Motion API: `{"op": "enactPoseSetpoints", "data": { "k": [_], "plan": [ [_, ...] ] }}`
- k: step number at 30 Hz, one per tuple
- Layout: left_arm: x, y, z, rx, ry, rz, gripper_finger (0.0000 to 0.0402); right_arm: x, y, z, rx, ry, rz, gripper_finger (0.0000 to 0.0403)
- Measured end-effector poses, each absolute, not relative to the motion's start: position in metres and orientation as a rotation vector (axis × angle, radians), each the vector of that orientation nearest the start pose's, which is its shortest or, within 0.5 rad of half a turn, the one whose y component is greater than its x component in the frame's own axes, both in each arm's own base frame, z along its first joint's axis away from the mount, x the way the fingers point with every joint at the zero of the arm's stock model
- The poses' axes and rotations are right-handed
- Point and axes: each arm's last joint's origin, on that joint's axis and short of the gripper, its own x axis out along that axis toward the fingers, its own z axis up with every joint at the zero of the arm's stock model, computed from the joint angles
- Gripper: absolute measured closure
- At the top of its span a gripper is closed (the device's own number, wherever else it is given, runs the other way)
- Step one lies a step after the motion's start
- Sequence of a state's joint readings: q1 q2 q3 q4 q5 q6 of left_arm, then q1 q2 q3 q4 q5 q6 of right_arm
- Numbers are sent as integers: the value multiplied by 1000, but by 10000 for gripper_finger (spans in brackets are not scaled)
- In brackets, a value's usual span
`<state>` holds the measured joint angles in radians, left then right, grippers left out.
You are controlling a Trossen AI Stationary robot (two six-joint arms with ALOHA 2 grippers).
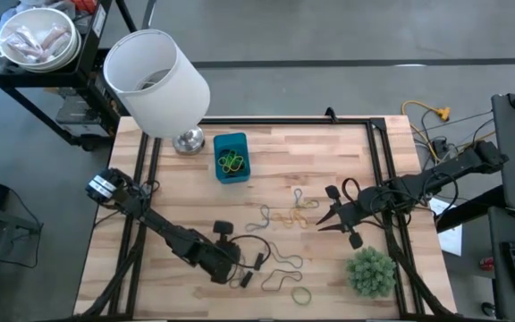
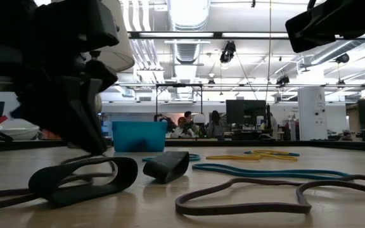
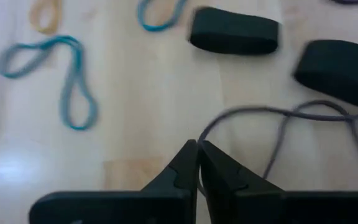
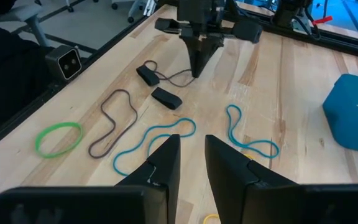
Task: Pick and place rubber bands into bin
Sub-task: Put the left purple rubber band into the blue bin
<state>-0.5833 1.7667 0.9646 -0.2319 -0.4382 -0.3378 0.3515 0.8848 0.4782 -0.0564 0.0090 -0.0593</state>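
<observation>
The left gripper [image 3: 197, 163] is pressed shut on a thin dark band [image 3: 278, 134] low on the table [image 1: 347, 143]. The right gripper [image 4: 191, 158] is held spread above loose bands [image 1: 284, 215]. The bin [image 1: 231, 156], holding bands, is set near the lamp [image 1: 155, 80].

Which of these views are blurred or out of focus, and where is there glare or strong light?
Left wrist view: soft throughout; the blue rubber band is smeared, the left gripper sharper. Low view: the near dark gripper is a backlit silhouette under bright ceiling lights; the bin is slightly soft. High and right wrist views: sharp; the lamp shade looks very bright.
</observation>
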Motion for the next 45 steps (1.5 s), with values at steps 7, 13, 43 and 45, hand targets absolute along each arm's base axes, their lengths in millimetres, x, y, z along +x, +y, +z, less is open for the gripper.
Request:
{"op": "enactPoseSetpoints", "data": {
  "k": [7,13,43,45],
  "plan": [
    [284,-170,161,271,813,132,402,176,64,222,-139,453,349,328],
    [279,-167,179,318,735,201,402,176,64,221,-139,455,348,332],
    [252,-92,268,549,570,543,401,176,64,220,-142,453,348,331],
    [253,-82,271,566,584,569,401,176,64,221,-142,451,348,329]
  ]
}}
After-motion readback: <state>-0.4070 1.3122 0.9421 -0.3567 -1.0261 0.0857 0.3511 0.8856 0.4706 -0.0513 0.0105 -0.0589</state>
